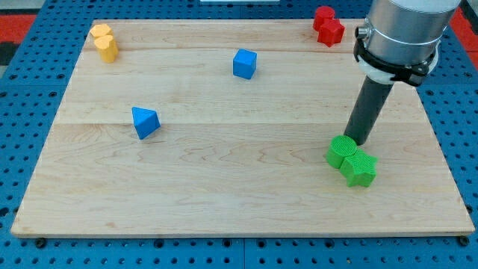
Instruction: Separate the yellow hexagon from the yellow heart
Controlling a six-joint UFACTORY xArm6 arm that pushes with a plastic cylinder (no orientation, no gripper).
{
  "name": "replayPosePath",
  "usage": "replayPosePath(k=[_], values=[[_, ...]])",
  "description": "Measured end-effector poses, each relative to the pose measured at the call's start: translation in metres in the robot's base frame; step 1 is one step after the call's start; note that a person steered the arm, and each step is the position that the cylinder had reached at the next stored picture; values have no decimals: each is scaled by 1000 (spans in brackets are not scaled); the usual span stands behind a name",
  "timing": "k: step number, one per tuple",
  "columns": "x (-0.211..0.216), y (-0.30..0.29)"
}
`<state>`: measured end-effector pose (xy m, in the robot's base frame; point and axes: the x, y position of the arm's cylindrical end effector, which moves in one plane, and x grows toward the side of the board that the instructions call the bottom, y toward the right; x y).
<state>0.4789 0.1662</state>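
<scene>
Two yellow blocks touch each other at the board's top left corner. The upper one (100, 32) looks like the hexagon and the lower one (109, 48) like the heart, though the shapes are hard to tell apart. My tip (356, 140) is far to the right, touching the upper edge of a green round block (340, 151). The rod rises from there to the arm's grey body (399, 33) at the view's top right.
A green star-like block (360, 168) touches the green round one at lower right. Two red blocks (327, 26) sit together at the top right edge. A blue cube (244, 63) is at top centre. A blue triangular block (145, 121) is at left centre.
</scene>
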Motion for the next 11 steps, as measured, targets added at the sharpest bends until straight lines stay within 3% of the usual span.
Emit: replayPosePath(k=[1,4,7,8,9,11], values=[[-2,0],[-119,-64],[-144,-56],[-114,-60],[-91,-76],[-110,-150]])
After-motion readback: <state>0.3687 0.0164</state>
